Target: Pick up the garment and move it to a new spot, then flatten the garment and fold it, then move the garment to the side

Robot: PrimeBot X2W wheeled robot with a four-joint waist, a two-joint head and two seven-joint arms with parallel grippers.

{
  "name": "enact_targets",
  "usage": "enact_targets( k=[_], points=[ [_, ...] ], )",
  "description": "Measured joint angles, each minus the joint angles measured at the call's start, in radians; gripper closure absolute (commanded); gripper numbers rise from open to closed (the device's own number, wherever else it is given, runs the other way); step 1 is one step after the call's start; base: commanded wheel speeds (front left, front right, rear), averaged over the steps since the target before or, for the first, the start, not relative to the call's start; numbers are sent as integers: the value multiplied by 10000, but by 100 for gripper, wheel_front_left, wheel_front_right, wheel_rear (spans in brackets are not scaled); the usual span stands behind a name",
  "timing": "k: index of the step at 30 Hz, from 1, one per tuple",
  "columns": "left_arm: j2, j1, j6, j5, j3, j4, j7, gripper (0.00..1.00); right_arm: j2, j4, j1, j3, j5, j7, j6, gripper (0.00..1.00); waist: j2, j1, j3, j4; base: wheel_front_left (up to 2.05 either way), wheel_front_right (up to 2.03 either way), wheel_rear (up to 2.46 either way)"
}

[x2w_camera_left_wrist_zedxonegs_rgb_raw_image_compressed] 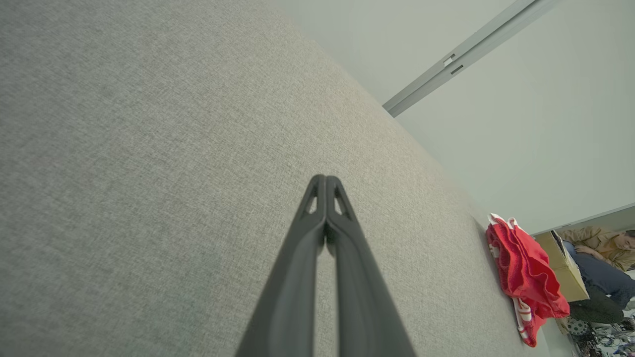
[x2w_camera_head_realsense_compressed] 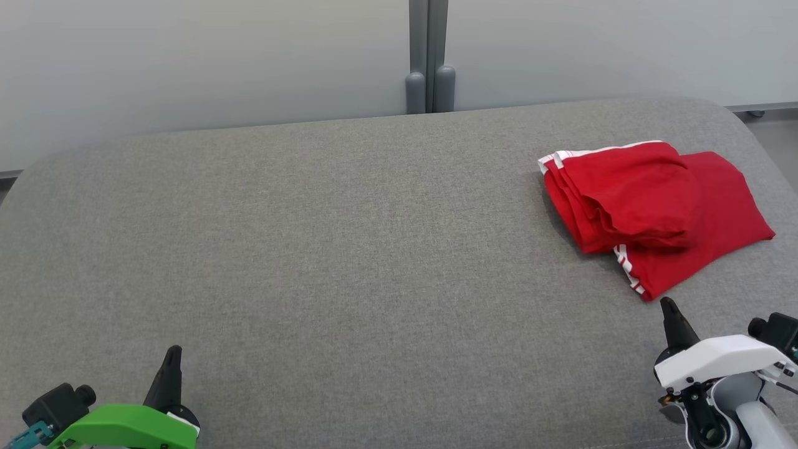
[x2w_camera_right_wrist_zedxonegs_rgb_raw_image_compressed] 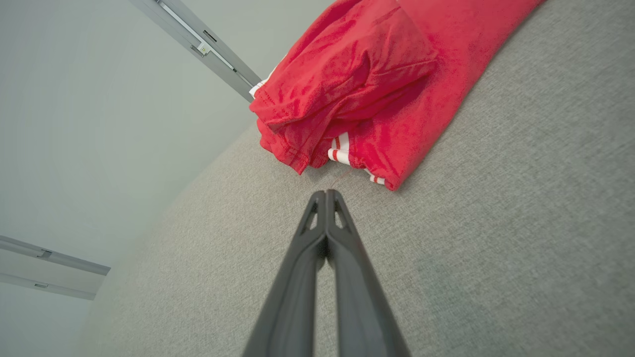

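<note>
- Grey fabric covers the tabletop (x2w_camera_head_realsense_compressed: 312, 262); the red garment (x2w_camera_head_realsense_compressed: 648, 206) lies folded at 2 o'clock, near the right edge.
- The left gripper (x2w_camera_head_realsense_compressed: 173, 355) and right gripper (x2w_camera_head_realsense_compressed: 668, 307) both have their fingers pressed together, holding nothing.
- The garment looks set aside; for any further shift, part the right gripper wide and pinch all layers, so the fold keeps.
- Its long axis runs roughly 10 to 4 o'clock; the striped corner points to 6 o'clock.

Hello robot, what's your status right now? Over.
Left pincer shut, empty. Right pincer shut, empty, just short of the red garment. Garment lies roughly folded on the grey surface, right side. Nothing between them.
</note>
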Motion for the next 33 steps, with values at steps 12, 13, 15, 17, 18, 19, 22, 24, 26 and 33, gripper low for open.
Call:
enact_targets(
  k=[12,13,15,17,18,19,22,24,26,33],
  points=[
    [-313,-207,-236,-922,439,29,420,100,263,-90,-11,-522,1333,408,274,100,0,0,13,30,0,0,0],
    [-314,-207,-240,-989,495,36,435,100,278,-100,-18,-560,1459,422,280,100,0,0,14,33,0,0,0],
    [-318,-210,-314,-1191,587,46,506,100,320,-115,-40,-627,1689,506,330,100,0,0,16,38,0,0,0],
    [-349,-214,-322,-1369,635,52,533,100,382,-146,-65,-704,1883,575,380,100,0,0,18,43,0,0,0],
    [-370,-218,-326,-1423,658,54,602,100,420,-159,-79,-755,2000,596,384,100,0,0,19,45,0,0,0],
    [-401,-222,-343,-1496,690,58,608,100,458,-169,-89,-805,2132,621,395,100,0,0,20,48,0,0,0],
    [-550,-264,-420,-1868,884,65,736,100,535,-194,-158,-947,2543,757,522,100,0,0,24,58,0,0,0],
    [-596,-301,-502,-2019,934,77,786,100,548,-228,-209,-1028,2798,825,535,100,0,0,26,64,0,0,0],
    [-625,-366,-537,-2142,988,81,876,100,577,-242,-211,-1131,3005,865,616,100,0,0,28,68,0,0,0],
    [-719,-430,-677,-2711,1269,109,1081,100,771,-291,-215,-1411,3754,1104,742,100,0,0,35,87,0,0,0]
  ],
)
